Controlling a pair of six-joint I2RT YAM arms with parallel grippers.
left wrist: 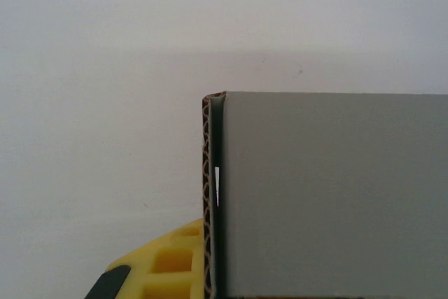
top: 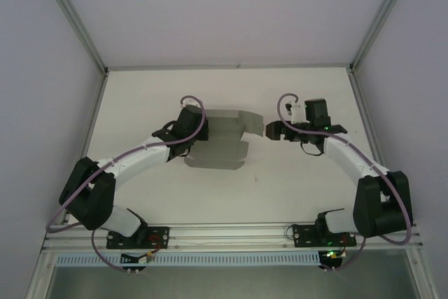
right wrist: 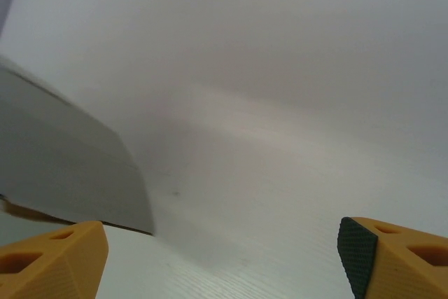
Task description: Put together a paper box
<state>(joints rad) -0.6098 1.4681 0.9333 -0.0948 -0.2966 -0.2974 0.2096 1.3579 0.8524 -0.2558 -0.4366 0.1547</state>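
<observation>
Paper box (top: 222,141) left wall is pinched by left gripper (top: 190,132), likely to anchor the fold. Right gripper (top: 273,131) is poised just right of box, jaws spread, probably for the flap.

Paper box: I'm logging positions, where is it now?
Top view: the paper box sits mid-table between the left tool, at its left edge, and the right tool.

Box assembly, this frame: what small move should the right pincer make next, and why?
Probably ease the open right pincer leftward until the near flap of the plain grey cardboard paper box sits between its fingers. In its wrist view bare white table lies between them, the sheet off to their left, while the left pincer is at the opposite edge.
</observation>
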